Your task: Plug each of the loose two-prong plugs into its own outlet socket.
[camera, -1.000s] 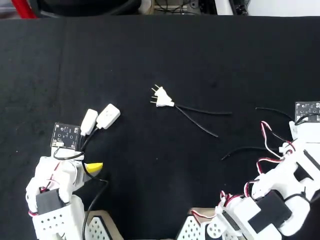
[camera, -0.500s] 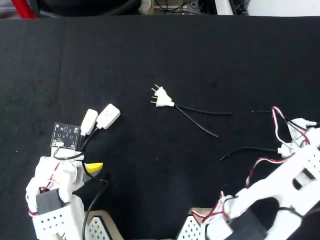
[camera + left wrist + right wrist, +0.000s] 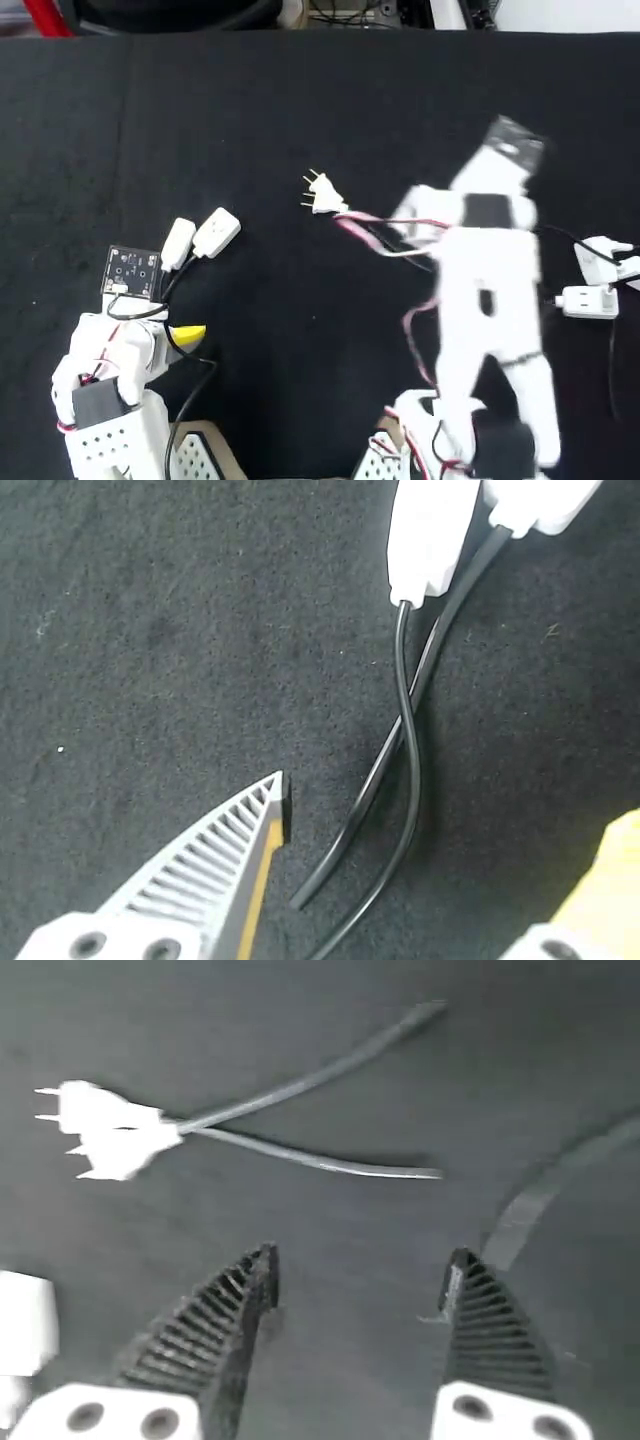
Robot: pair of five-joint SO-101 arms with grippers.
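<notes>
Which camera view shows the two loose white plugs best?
The right wrist view: both plugs and their cables lie whole ahead of the open right gripper. The high view has the plugs farther off, their cables partly under the right arm. The left wrist view faces two sockets instead.

Bright, even light from above.
Faint shadows on the black cloth table (image 3: 250, 100); white two-prong plugs (image 3: 105, 1130) washed pale.
</notes>
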